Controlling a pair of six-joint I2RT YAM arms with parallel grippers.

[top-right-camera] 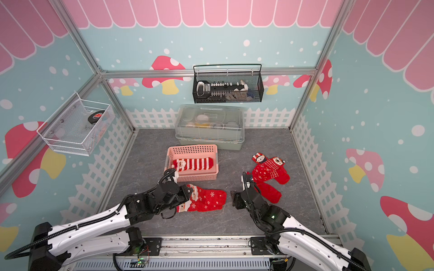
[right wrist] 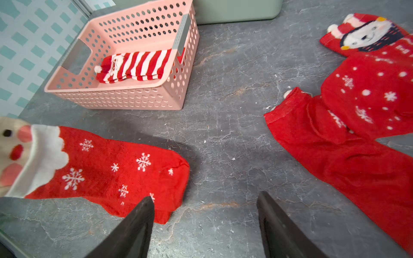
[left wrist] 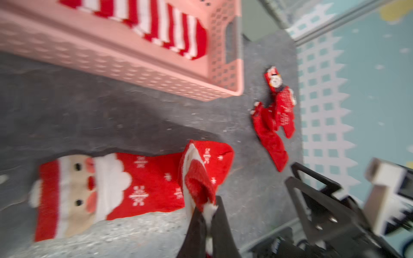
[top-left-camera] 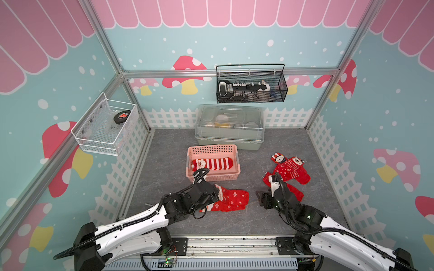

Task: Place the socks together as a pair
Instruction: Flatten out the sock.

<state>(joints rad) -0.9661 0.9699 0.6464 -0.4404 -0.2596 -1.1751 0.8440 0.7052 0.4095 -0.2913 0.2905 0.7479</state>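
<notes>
Fabric is pinched in my left gripper (left wrist: pixel 206 215): its jaws are clamped on the white-trimmed edge of a red snowflake sock (left wrist: pixel 197 181), which drapes across the toe end of a Santa sock (left wrist: pixel 125 185) lying flat on the grey table (top-left-camera: pixel 169 152). My right gripper (right wrist: pixel 205 221) is spread wide and holds nothing, hovering over bare table between that Santa sock and a heap of red bear-faced socks (top-left-camera: pixel 290 170) on my right side. A red-and-white striped sock (top-left-camera: pixel 212 163) lies inside the pink basket (top-left-camera: pixel 212 177), just beyond my left gripper.
</notes>
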